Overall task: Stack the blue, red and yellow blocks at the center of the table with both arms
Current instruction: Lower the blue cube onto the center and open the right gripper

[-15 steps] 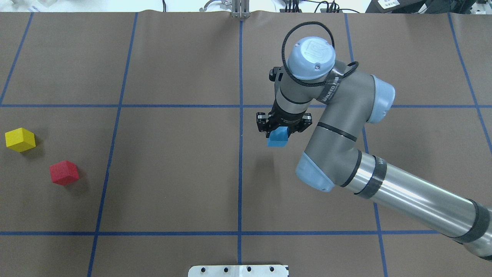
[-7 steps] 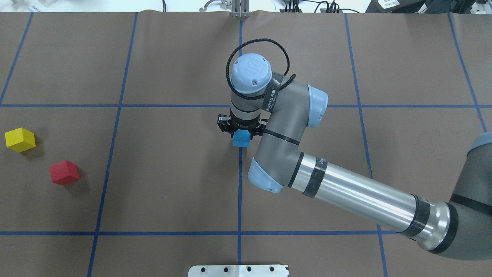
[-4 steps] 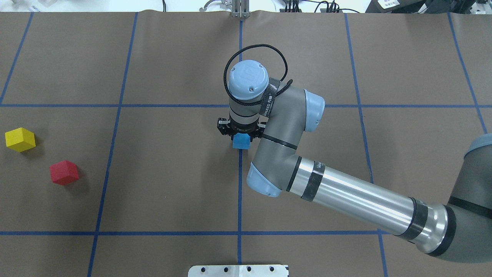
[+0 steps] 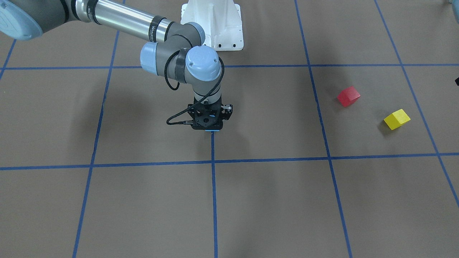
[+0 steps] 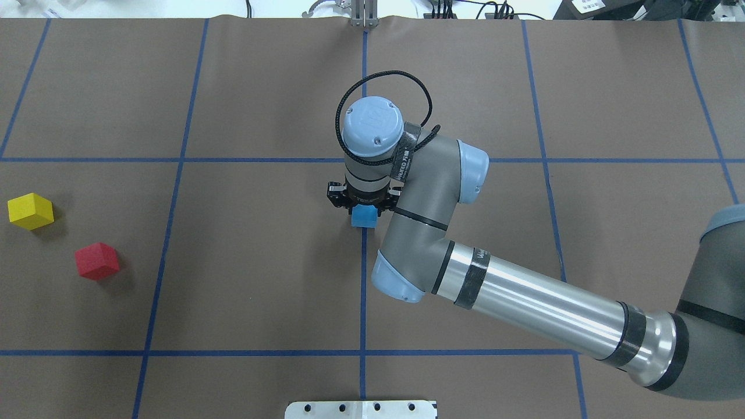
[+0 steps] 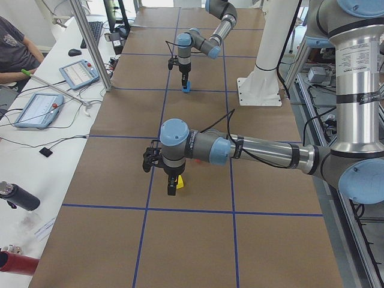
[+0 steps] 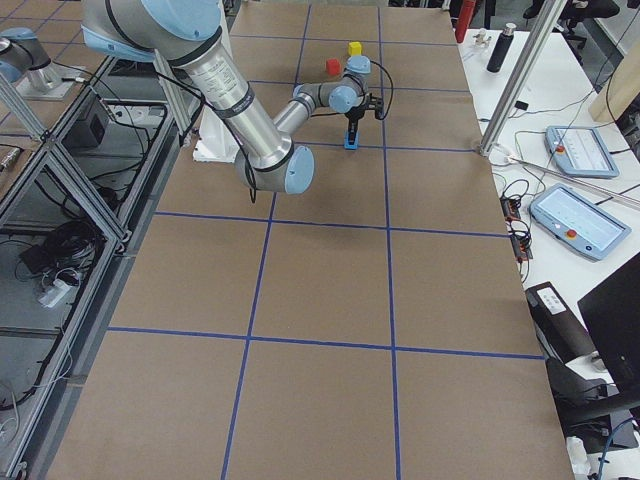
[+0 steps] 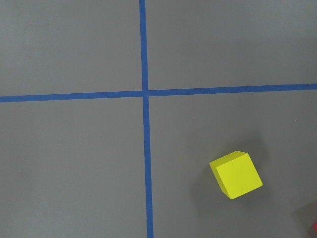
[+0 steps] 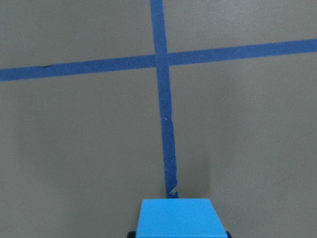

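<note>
Right hand (image 5: 364, 208): it is pointed straight down at the middle of the surface and is closed narrowly around the blue block, which is pinched between its two fingers.
Blue block (image 5: 364, 217): it is held at the centre of the surface, on the middle tape line. In the right wrist view its top face is seen at the bottom edge, with the frayed end of a tape strip just ahead of it. It is carried very low; whether its underside is touching the surface cannot be told.
Left hand (image 6: 171, 185): it is seen only in the view from the left end, hanging downward from the near arm. Whether it is wide or narrow cannot be told. No finger is caught by its own wrist camera.
Yellow block (image 5: 30, 211): it is found far out on the robot's left side, resting flat and turned at an angle to the tape lines. In the left wrist view it is seen from above, low and to the right of a tape crossing.
Red block (image 5: 97, 261): it is set near the yellow block, apart from it and closer to the robot.
Surface (image 5: 262, 273): it is covered in brown paper and divided into squares by blue tape lines (image 5: 363, 302).
</note>
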